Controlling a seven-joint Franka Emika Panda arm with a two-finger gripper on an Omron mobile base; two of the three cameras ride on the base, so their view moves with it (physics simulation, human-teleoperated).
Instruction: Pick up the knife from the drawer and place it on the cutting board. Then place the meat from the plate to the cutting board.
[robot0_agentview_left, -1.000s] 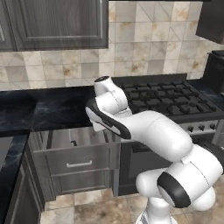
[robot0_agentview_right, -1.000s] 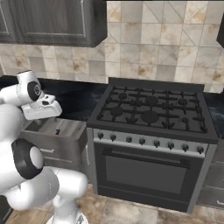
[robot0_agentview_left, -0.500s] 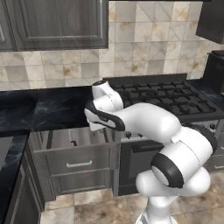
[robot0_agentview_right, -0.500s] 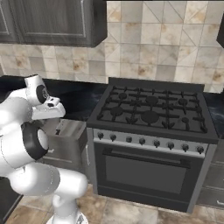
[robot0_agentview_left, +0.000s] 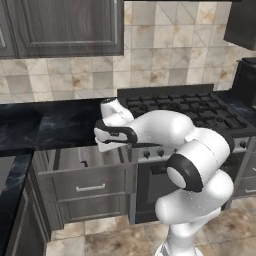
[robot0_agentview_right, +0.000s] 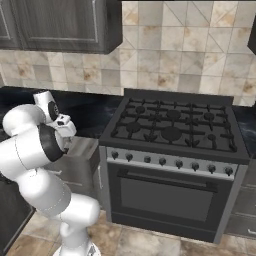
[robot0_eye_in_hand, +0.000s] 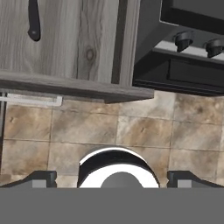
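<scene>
I see just the knife (robot0_eye_in_hand: 33, 21) handle; the hand view's top edge cuts off its blade, near the drawer's (robot0_eye_in_hand: 65, 43) far edge.

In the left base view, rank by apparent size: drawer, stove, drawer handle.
1. Stove, though the arm hides part of it.
2. Drawer, open.
3. Drawer handle, by far the smallest.
</scene>
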